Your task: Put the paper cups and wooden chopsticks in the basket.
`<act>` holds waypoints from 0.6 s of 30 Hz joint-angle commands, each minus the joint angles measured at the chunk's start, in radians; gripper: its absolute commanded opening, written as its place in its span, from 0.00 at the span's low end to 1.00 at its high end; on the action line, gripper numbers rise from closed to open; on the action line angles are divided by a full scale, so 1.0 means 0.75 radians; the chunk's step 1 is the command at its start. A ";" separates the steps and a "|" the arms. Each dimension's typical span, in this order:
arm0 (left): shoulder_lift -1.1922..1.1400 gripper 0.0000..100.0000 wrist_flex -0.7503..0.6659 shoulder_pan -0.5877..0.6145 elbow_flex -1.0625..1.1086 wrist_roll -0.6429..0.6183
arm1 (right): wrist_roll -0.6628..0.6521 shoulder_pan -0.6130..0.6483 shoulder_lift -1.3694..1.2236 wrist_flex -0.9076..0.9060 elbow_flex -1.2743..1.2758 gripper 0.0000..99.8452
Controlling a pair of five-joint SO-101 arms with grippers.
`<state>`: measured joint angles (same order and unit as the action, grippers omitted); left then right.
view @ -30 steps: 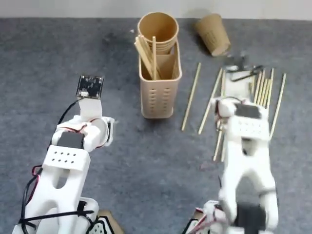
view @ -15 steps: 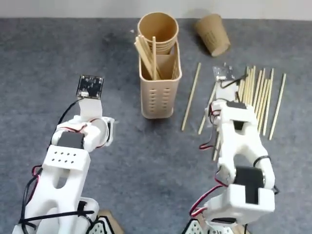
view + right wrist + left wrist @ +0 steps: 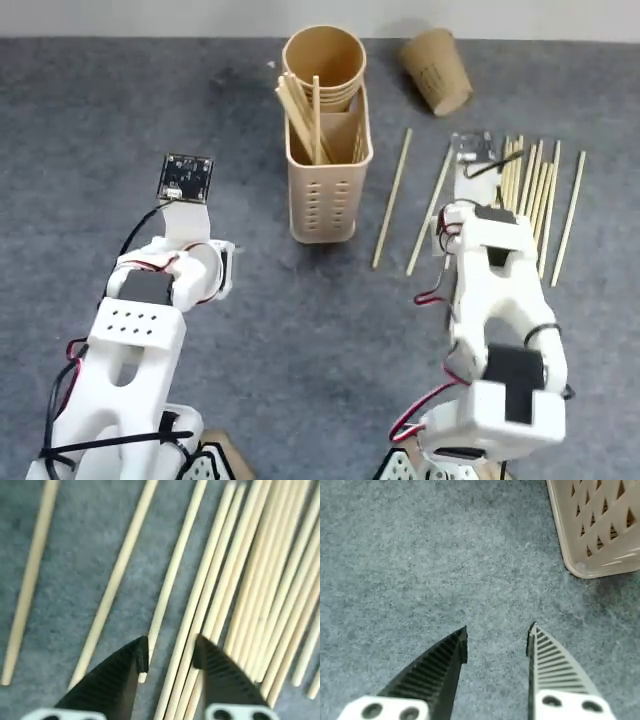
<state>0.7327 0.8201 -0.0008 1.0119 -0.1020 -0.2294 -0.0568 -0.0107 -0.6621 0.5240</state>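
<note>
Closely over chopsticks point(image 3: 250, 580), right fingers point(image 3: 115, 680) hover; parted.

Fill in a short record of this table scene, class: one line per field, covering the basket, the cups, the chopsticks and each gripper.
Surface: grey mat
Container: basket, upright
Inside it: paper cup at the far end, stored chopsticks leaning next to it
Outside it: second cup on its side on the mat, loose chopsticks spread beside the basket
Left arm: left gripper open over bare mat near the basket's base
Right arm: right gripper open just above the loose chopsticks, none gripped
</note>
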 commanded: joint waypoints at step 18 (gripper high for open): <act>0.030 0.20 -0.018 -0.013 -0.005 0.012 | 0.033 -0.042 -0.500 0.032 -0.394 0.00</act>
<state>0.7327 0.8201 -0.0008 1.0119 -0.1020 -0.2263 -0.0844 -0.3851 -0.6084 0.2493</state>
